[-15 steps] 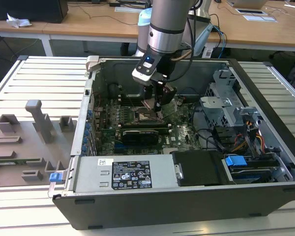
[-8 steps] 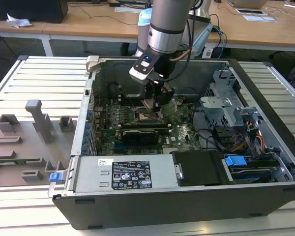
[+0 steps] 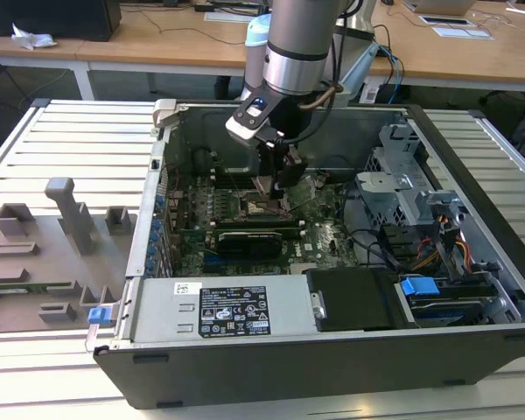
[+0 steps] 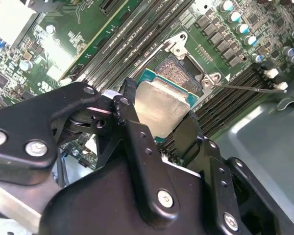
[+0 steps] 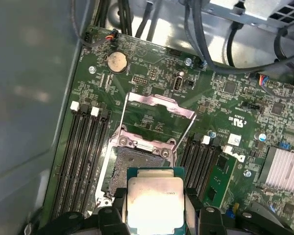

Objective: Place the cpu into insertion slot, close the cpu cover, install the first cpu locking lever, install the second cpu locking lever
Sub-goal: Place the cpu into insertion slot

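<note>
1. Nearest the lens in both wrist views is the gripper. Its black fingers are set wide on two opposite edges of the cpu.
2. The cpu is flat with its silver lid up, held just over the near edge of the insertion slot. It partly overlaps the slot in the second wrist view. By my read it is not seated.
3. The slot's dark contact grid is exposed and nothing is in it.
4. The cpu cover is swung open and stands off the far side of the slot.
5. One locking lever, a thin rod, runs away from a slot corner. In the first wrist view, thin rods also run up either side of the cover. None looks hooked down.
6. Memory slots flank the slot on the green board. In the exterior view the arm reaches down into the open computer case, with the gripper over the middle of the board.
7. Status: step one is under way, with the chip in hand above the slot. Seating, closing the cover and both levers are all left.
</note>
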Robot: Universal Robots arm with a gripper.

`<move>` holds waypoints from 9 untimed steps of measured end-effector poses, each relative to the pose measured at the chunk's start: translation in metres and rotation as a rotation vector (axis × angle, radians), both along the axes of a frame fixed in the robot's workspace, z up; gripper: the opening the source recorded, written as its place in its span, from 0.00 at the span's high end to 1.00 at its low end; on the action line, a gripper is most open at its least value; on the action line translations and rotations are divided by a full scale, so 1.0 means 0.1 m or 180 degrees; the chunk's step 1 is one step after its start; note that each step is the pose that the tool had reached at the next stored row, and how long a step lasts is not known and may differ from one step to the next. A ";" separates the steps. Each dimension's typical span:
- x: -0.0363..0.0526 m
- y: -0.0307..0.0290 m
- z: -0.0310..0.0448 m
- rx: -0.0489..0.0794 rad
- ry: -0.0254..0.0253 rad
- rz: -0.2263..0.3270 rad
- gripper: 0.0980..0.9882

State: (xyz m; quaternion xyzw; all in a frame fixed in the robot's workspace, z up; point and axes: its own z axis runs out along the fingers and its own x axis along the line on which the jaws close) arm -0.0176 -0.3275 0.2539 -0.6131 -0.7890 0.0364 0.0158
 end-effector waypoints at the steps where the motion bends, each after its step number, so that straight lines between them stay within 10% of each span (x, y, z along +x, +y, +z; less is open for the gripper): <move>1: 0.000 0.000 0.000 -0.0001 0.0000 -0.0027 0.50; 9: 0.000 0.000 -0.001 -0.0021 0.0000 -0.0313 0.50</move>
